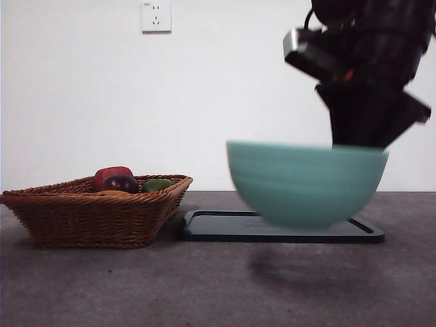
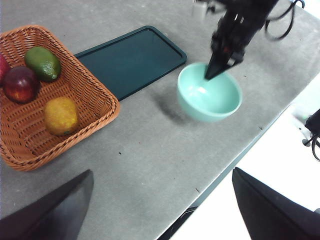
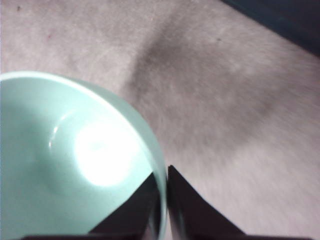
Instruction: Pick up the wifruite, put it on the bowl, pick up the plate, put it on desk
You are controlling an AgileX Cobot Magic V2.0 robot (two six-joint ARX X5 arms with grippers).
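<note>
Your right claw (image 3: 161, 200) is clamped on the rim of the bowl (image 1: 304, 182), held clear above the desk (image 1: 218, 286). Your front and left wrist views show the wifruite (image 2: 60, 115) in the basket (image 2: 95, 120); left claw (image 2: 162, 210) apart.

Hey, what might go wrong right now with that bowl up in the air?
The right pincer pinches only the thin rim of the teal bowl, which is blurred and off the desk; it may slip or swing loose. Lowered, it could clip the black tray edge. The orange fruit sits in the basket.
</note>
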